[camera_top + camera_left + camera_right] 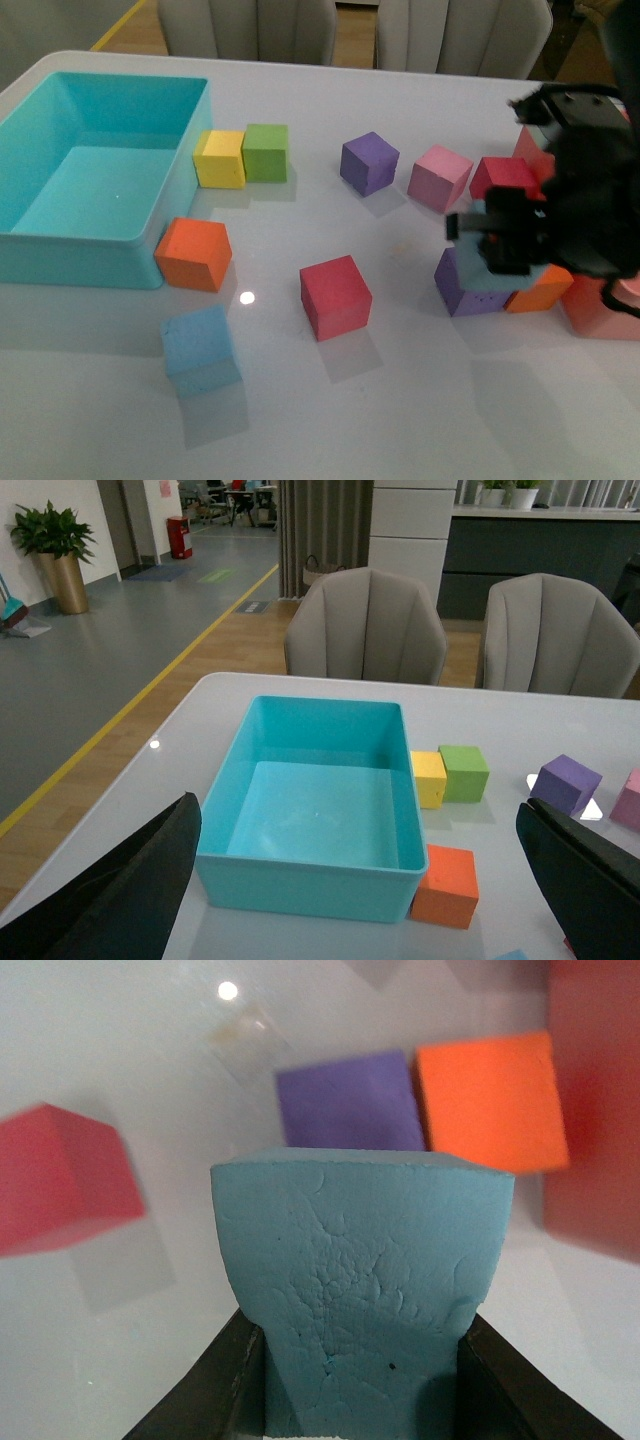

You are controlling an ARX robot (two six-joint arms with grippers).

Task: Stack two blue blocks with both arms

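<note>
The right fingers (228, 1380) are clamped on the sides of one blue block (360, 1260), the foam pinched in a little where they press. It hangs over the cluster on the robot's right, above a purple cube (350, 1100) and an orange cube (490, 1100). The left fingers (120, 900) stand wide apart with nothing between them.

The second blue block (200, 345) lies on the surface (420, 420) on the robot's left, just in front of another orange cube (195, 253) and well apart from the held one. So the pick looks done and the carry is the step in hand. Next, the right arm is to travel to the middle of the table and set the held block down on its own beside the pink cube. The left arm is idle for now.

The right wrist view alone shows the grip itself, but not the second blue block. The front view shows both blue blocks and the gap between them, yet nothing of the left arm. Only the left wrist view reveals those spread fingers, looking over the turquoise bin (300, 880).
</note>
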